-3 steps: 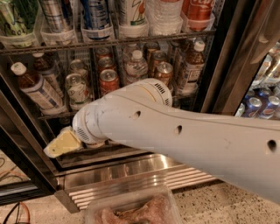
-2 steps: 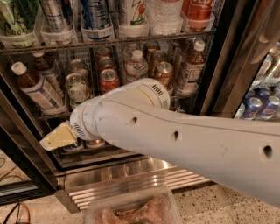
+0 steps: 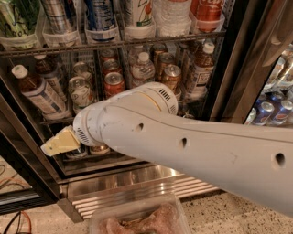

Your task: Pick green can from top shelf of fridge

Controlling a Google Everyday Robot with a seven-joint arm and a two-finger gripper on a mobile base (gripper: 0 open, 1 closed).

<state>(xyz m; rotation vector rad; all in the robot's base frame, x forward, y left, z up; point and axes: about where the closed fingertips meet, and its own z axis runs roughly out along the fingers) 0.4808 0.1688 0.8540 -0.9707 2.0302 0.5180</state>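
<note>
The green can [image 3: 16,18], light green with white patches and dark lines, stands in a clear tray at the far left of the top shelf [image 3: 137,44], cut off by the top edge. My gripper [image 3: 58,143], a cream wedge at the end of the white arm [image 3: 183,141], hangs low in front of the fridge's [image 3: 231,77] lower rack. It is well below the green can and a little to its right, holding nothing that I can see. A silver striped can [image 3: 58,16] and a blue-and-white can [image 3: 100,13] stand right of the green can.
The lower rack [image 3: 55,121] holds short cans and bottles, with a brown bottle [image 3: 39,89] at the left. A ribbed steel base panel [image 3: 137,187] runs below. Blue cans [image 3: 270,112] show behind the right door. A clear plastic container [image 3: 137,219] sits on the floor, cables [image 3: 13,221] at bottom left.
My gripper and arm have shifted a little to the left and slightly up. The cans and bottles have not moved.
</note>
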